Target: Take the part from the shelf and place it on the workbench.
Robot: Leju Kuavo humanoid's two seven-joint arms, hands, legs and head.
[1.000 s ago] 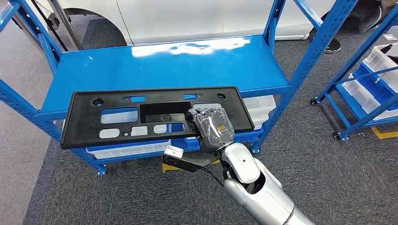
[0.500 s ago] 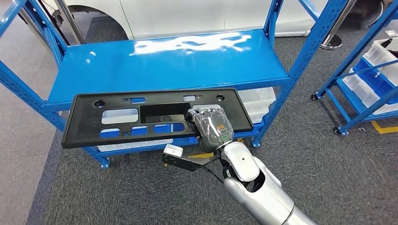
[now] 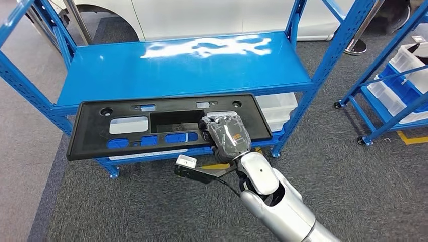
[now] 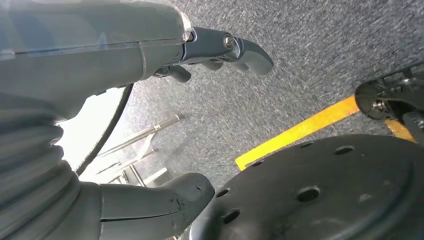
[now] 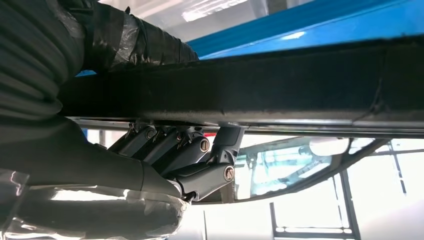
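Note:
A long black plastic part (image 3: pixel 126 126) with several cut-outs is held level in front of the blue shelf (image 3: pixel 181 65), off its deck. My right hand (image 3: pixel 228 137) grips its near edge toward the part's right end. In the right wrist view the dark fingers (image 5: pixel 190 155) curl under the black part (image 5: pixel 280 85), with the thumb on its other side. My left hand (image 4: pixel 150 100) hangs over grey carpet, thumb and fingers apart, holding nothing.
The blue shelf's top deck is bare and glossy. White bins (image 3: pixel 280 108) sit on its lower level. A second blue rack with white bins (image 3: pixel 404 75) stands at the right. Yellow floor tape (image 4: pixel 300 130) crosses the carpet. A white car body (image 3: pixel 212 15) is behind the shelf.
The whole view has shifted a little, so the camera moved. The shelf sits slightly farther from the part; my right hand keeps its grip on the part.

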